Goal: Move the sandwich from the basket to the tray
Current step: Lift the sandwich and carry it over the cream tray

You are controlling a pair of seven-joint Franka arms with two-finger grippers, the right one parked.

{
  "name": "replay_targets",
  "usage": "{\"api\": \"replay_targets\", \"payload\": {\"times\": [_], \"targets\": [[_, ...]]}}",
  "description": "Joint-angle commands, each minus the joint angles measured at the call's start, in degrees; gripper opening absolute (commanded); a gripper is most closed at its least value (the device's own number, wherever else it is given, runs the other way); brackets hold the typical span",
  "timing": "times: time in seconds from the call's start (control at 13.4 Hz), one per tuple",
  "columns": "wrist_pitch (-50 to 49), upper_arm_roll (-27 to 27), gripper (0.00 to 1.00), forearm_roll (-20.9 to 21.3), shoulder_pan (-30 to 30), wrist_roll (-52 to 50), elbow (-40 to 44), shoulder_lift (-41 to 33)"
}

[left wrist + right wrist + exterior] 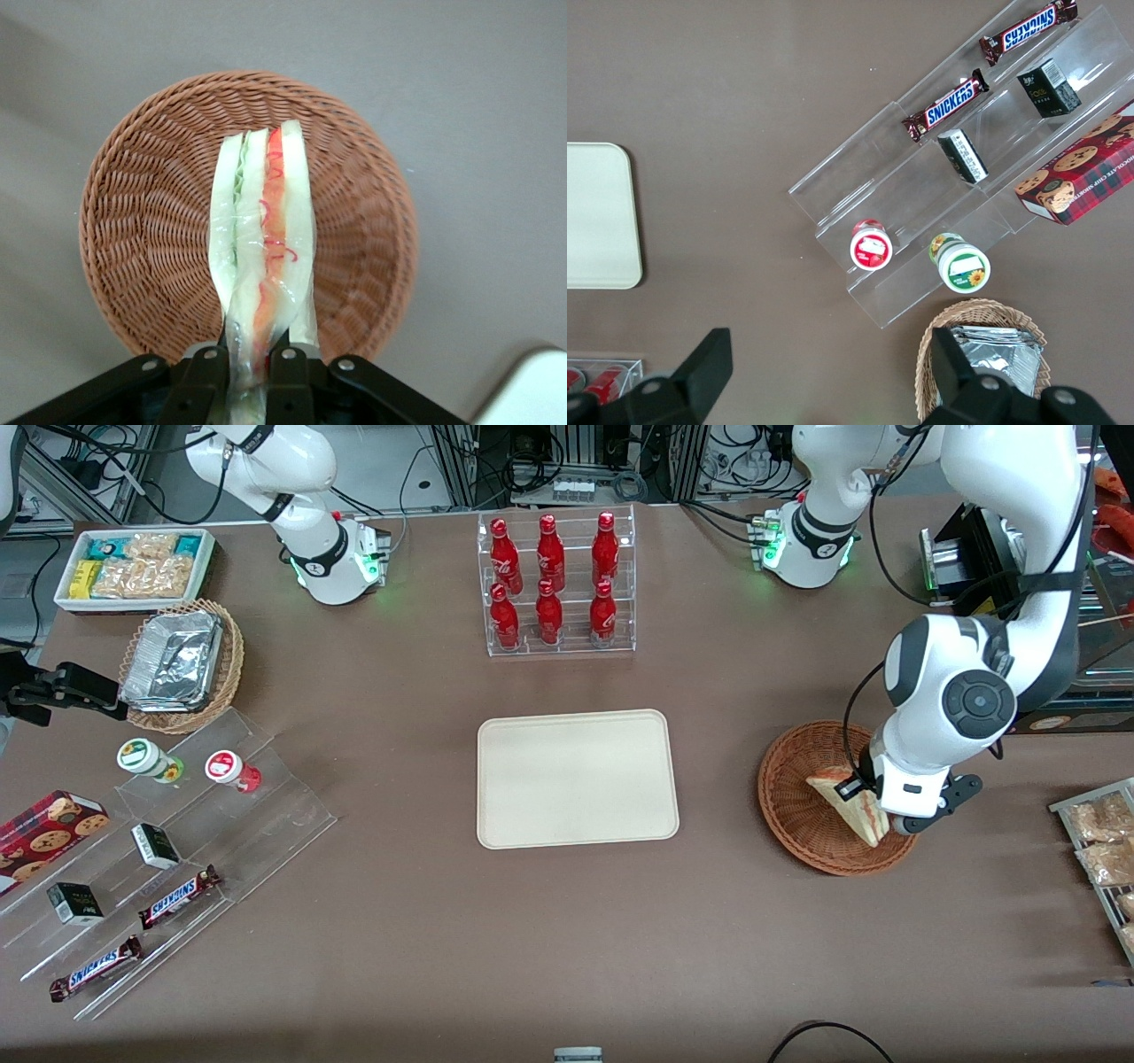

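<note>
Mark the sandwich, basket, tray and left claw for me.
sandwich (266,230): left wrist view, on its cut edge with the filling.
basket (784,797): front view, on bare woven wall.
tray (576,779): front view, on its bare flat middle.
claw (250,363): left wrist view, between fingertips, shut on the sandwich above the basket.

SNICKERS on two candy bars (948,110) on clear stepped stand (921,212).

The working arm is built of glossy white rounded shells with dark grey bands at the joints and a round dark grey cap on its big elbow joint. A thin black cable loops along its forearm, and green lights glow at its white base. The gripper (873,808), over the basket, has a white body with black fingers (285,390) showing silver screws.
</note>
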Motion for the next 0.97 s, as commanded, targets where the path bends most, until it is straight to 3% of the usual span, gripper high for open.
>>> {"api": "replay_targets", "payload": {"times": [0.0,0.6,0.9], "targets": [[-6.6,0.0,0.0,0.5,-3.1,-0.5,6.4,0.3],[-8.4,-1.3,0.0,-0.8,-17.8,0.2,17.4,7.7],[-8.2,-1.6,0.0,-5.9,-22.6,-0.4,24.4,14.7]]}}
